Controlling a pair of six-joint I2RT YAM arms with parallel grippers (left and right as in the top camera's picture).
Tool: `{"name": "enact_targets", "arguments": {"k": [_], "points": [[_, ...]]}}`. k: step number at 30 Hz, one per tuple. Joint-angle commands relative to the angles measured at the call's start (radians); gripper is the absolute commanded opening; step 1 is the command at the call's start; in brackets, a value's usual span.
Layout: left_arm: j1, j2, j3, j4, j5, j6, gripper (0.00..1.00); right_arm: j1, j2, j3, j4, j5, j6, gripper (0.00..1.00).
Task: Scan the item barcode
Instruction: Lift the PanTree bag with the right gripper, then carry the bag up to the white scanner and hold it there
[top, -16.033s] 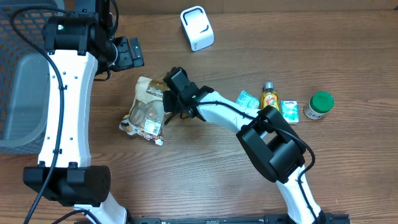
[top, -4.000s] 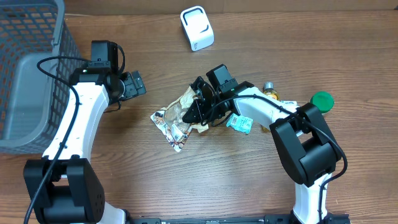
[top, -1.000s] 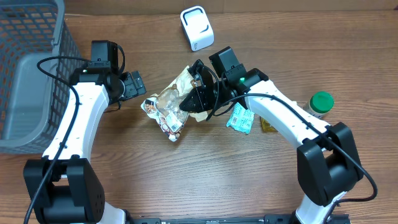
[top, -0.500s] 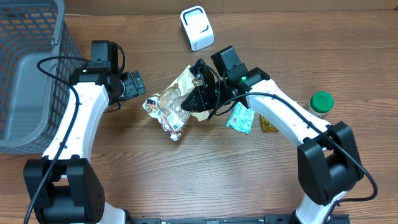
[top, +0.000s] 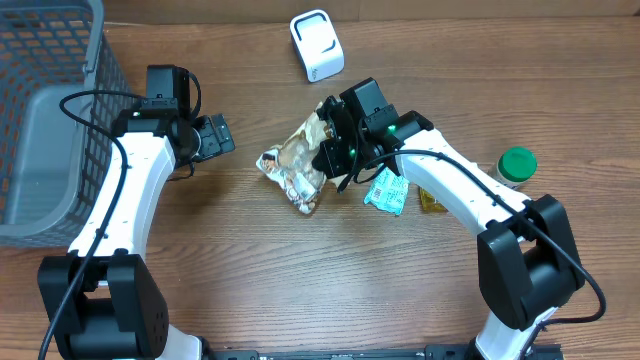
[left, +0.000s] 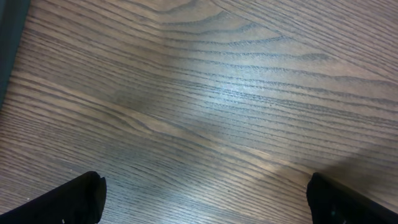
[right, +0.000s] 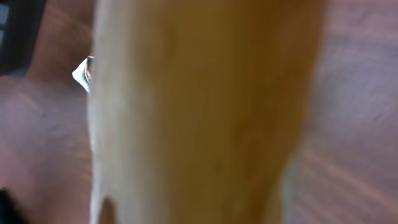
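Right end effector (top: 330, 138) clenched on the crumpled snack bag (top: 295, 168) over the tabletop (top: 300, 290); left end effector (top: 218, 137) spread wide, empty.

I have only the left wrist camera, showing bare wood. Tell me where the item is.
Observer: The crinkly tan snack bag is clamped in the shut right gripper, to the right of your arm.
Operator: Locate the scanner.
Observer: The white box-shaped scanner stands at the far edge of the wooden table, apart from the bag.
Operator: Place my left gripper.
Observer: The left gripper is between the grey mesh basket and the bag, touching neither.
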Motion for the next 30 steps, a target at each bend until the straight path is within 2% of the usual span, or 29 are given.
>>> {"name": "enact_targets", "arguments": {"k": [1,6,14,20,23,27,30], "points": [[-0.002,-0.002,0.007,0.0,-0.013,0.016,1.0,-0.009,-0.019,0.051,0.024,0.058,-0.042,0.04],[-0.002,-0.002,0.007,0.0,-0.013,0.016,0.99,-0.027,-0.019,0.224,-0.014,0.092,-0.047,0.04],[-0.002,-0.002,0.007,0.0,-0.013,0.016,0.99,-0.021,-0.019,0.474,-0.073,0.313,-0.283,0.04],[-0.002,-0.002,0.007,0.0,-0.013,0.016,1.0,-0.021,-0.018,0.492,-0.025,0.346,-0.515,0.04],[-0.002,-0.002,0.007,0.0,-0.013,0.016,0.99,-0.021,-0.016,0.491,0.019,0.352,-0.543,0.04],[-0.002,-0.002,0.007,0.0,-0.013,0.016,1.0,-0.016,0.006,0.491,0.126,0.455,-0.544,0.04],[-0.002,-0.002,0.007,0.0,-0.013,0.016,1.0,-0.006,0.04,0.491,0.18,0.488,-0.62,0.04]]}}
